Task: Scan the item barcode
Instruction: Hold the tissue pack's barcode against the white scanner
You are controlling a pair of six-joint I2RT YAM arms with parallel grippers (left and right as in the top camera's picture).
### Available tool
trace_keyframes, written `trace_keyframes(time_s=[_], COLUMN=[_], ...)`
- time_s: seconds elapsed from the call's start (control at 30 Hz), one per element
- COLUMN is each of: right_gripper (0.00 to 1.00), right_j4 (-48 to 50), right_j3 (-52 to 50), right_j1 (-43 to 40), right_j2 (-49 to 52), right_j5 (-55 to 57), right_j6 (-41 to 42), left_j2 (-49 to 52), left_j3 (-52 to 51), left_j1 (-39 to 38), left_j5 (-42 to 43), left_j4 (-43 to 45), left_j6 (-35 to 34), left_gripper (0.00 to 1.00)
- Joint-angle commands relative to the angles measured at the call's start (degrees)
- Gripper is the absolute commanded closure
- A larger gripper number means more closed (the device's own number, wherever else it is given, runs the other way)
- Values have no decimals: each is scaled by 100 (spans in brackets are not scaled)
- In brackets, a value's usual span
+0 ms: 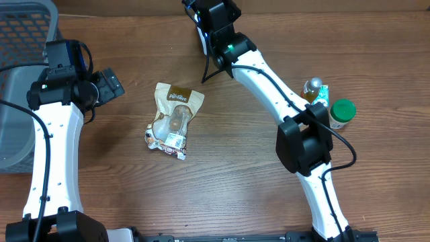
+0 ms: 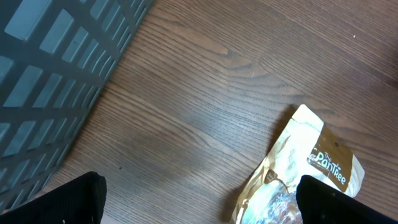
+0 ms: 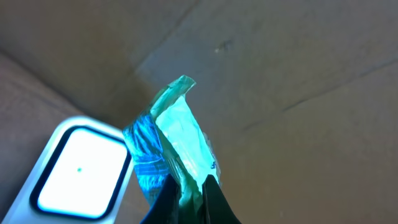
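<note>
Holding teal packet (image 3: pixel 177 124) pinched in right claw (image 3: pixel 186 202) beside scanner (image 3: pixel 78 168); turn barcode side flat toward it, steady, close. Seeing left claw (image 2: pixel 199 205) spread wide, empty.

Pouch (image 1: pixel 173 121) lies mid-tabletop (image 1: pixel 235 168); basket (image 1: pixel 17 101) at the left edge; jar (image 1: pixel 341 113) just beside bottle (image 1: pixel 314 89), far right; packet (image 3: pixel 177 140) beside scanner (image 3: pixel 74 171)

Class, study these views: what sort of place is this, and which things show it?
Probably a mock shop checkout on a wooden table: a gray mesh basket at one edge, a packaged snack pouch, and a lit scanner window next to the teal packet pinched in the right gripper.
</note>
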Motion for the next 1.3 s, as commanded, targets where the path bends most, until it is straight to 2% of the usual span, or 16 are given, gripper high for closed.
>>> trace_keyframes(time_s=[0.0, 0.23, 0.5, 0.87, 0.97, 1.27], right_gripper=[96, 96, 96, 96, 96, 96], right_j4=[385, 400, -203, -894, -1182, -1141], right_j3=[144, 37, -153, -153, -153, -151], right_j1=[11, 24, 61, 238, 238, 236], right_j2=[238, 428, 428, 428, 428, 407], right_j5=[352, 271, -203, -614, -1036, -1158], right_j6=[-35, -11, 343, 385, 387, 389], left_j2=[-39, -39, -39, -39, -39, -39], left_j3=[46, 46, 46, 46, 46, 46], left_j1=[11, 11, 11, 9, 9, 11], left_j5=[-13, -13, -13, -13, -15, -15], left_j4=[15, 15, 15, 15, 15, 15], left_j6=[74, 74, 74, 74, 74, 74], left_gripper=[0, 0, 0, 0, 0, 0])
